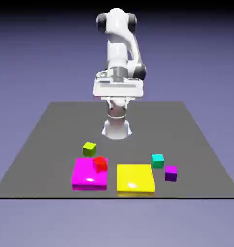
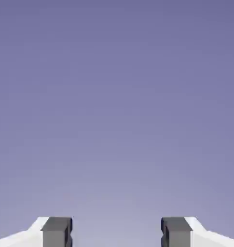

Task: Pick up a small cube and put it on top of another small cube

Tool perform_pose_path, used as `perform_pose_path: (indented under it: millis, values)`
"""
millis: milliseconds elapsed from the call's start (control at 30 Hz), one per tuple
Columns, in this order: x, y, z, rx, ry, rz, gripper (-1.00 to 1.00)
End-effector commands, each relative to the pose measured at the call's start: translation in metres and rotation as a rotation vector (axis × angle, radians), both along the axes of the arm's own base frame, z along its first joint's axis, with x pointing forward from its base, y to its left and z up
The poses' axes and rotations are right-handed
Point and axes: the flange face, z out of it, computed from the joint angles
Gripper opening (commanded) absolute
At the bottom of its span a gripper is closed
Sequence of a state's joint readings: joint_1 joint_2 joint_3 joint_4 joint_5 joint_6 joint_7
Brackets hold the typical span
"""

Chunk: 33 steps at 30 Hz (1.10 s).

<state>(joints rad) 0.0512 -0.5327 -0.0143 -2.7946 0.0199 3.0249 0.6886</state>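
Your gripper (image 2: 117,231) wide open, empty, high above grey bench (image 1: 51,125). Small purple cube (image 1: 171,173) at 4 o'clock of small teal cube (image 1: 158,160), close by; risk you clip teal. Small olive cube (image 1: 89,148) at 11 o'clock of small red cube (image 1: 100,164).

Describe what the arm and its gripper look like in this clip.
The arm is glossy white with rounded links and dark grey to black caps and bands at the joints. Its hand is a wide white block. In the hand view the gripper shows white finger bodies ending in small, square dark grey fingertips. No cables or markings are visible.
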Motion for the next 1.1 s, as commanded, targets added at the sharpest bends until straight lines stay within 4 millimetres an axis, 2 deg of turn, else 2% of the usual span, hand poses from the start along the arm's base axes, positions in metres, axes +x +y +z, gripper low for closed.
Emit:
perform_pose_path:
  millis: [0, 200, 400, 600, 833, 900, 1067]
  values:
    - [0.006, 0.007, -0.008, -0.013, 0.027, 0.044, 0.00]
    - [0.032, 0.057, -0.059, -0.099, 0.182, 0.315, 0.00]
    - [0.044, 0.112, -0.117, -0.197, 0.317, 0.600, 0.00]
    - [0.042, 0.168, -0.179, -0.306, 0.433, 0.893, 0.00]
    - [0.021, 0.228, -0.252, -0.446, 0.542, 1.240, 0.00]
    - [0.020, 0.230, -0.254, -0.451, 0.546, 1.252, 0.00]
    - [0.021, 0.235, -0.317, -0.452, 0.545, 1.253, 0.00]
